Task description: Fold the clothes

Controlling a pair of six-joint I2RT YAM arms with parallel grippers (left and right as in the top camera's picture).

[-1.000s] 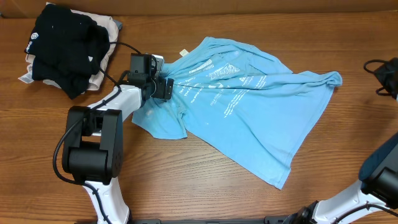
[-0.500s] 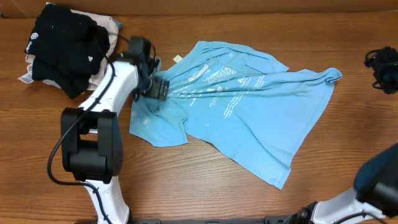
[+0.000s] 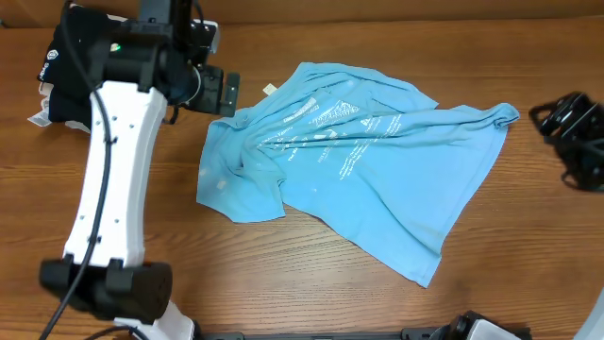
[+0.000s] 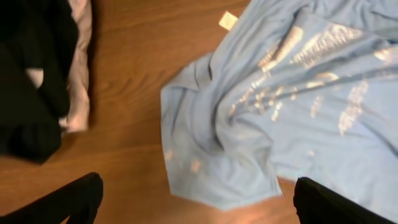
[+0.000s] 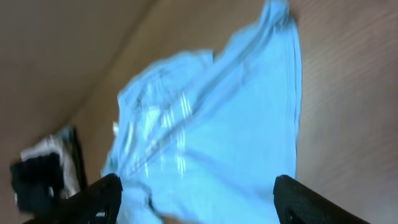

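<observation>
Overhead, shirt: the sky-blue T-shirt [image 3: 368, 179] lies print-up on the table [image 3: 311, 283], creased through the middle and unfolded.
Overhead, left gripper: the left gripper [image 3: 228, 94] hangs just off the T-shirt's upper-left edge, not touching it.
Overhead, right gripper: the right gripper [image 3: 571, 137] is well apart from the T-shirt, beyond its far right tip.
Overhead, risk: a fold made over those creases would probably lock them in and leave a lopsided result.
Left wrist, jaws: both fingers [image 4: 68, 199] show at the bottom corners, spread wide with nothing between them.
Left wrist, shirt: the T-shirt's rumpled corner lies below the camera, with a small neck label [image 4: 228, 20] by its top edge.
Left wrist, risk: the black garment [image 4: 28, 93] and beige cloth [image 4: 78, 74] sit near the T-shirt's left side, so a reach drifting that way could snag the wrong cloth. A deep pinch in the rumpled corner may catch two layers.
Right wrist, jaws: the fingers [image 5: 93, 199] are wide apart and empty.
Right wrist, risk: the view is blurred and the T-shirt lies far off. If only one arm pulls, the whole shirt may drag.
</observation>
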